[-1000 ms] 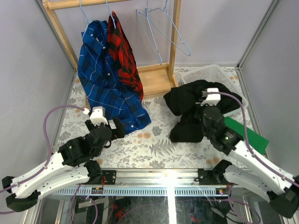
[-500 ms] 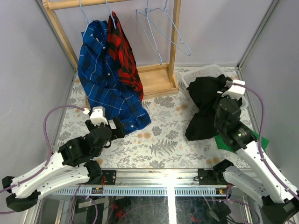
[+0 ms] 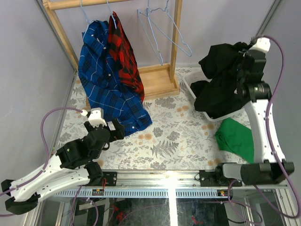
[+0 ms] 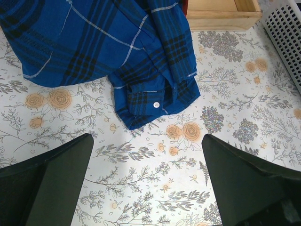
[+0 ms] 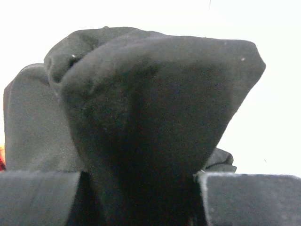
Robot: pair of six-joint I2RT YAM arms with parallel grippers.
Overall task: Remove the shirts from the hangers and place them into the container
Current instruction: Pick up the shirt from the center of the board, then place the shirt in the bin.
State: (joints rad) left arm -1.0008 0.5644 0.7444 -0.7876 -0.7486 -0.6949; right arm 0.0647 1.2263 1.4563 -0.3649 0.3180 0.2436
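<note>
Top external: right pincer (image 3: 239,59) clenches black shirt (image 3: 218,94) over container (image 3: 189,82) rim; left pincer (image 3: 117,128) released beside blue shirt (image 3: 106,80).

Robot lab test cell. Plain grey panel walls (image 3: 28,70) box in a small table (image 3: 178,136) under floral cloth. Aluminium rail (image 3: 188,190) along bottom edge, loose purple cable (image 3: 42,132) lower left, wooden rack (image 3: 157,80) upper centre.

There are one blue plaid shirt (image 3: 106,82) and one red-and-black plaid shirt (image 3: 123,52) at eleven o'clock, black shirts (image 3: 220,96) at two o'clock bunched too tightly to count, four light-blue hangers (image 3: 155,40) on one wooden rack (image 3: 157,81) at twelve o'clock, one white basket (image 3: 189,81) at two, and one green cloth (image 3: 235,139) at four.
</note>
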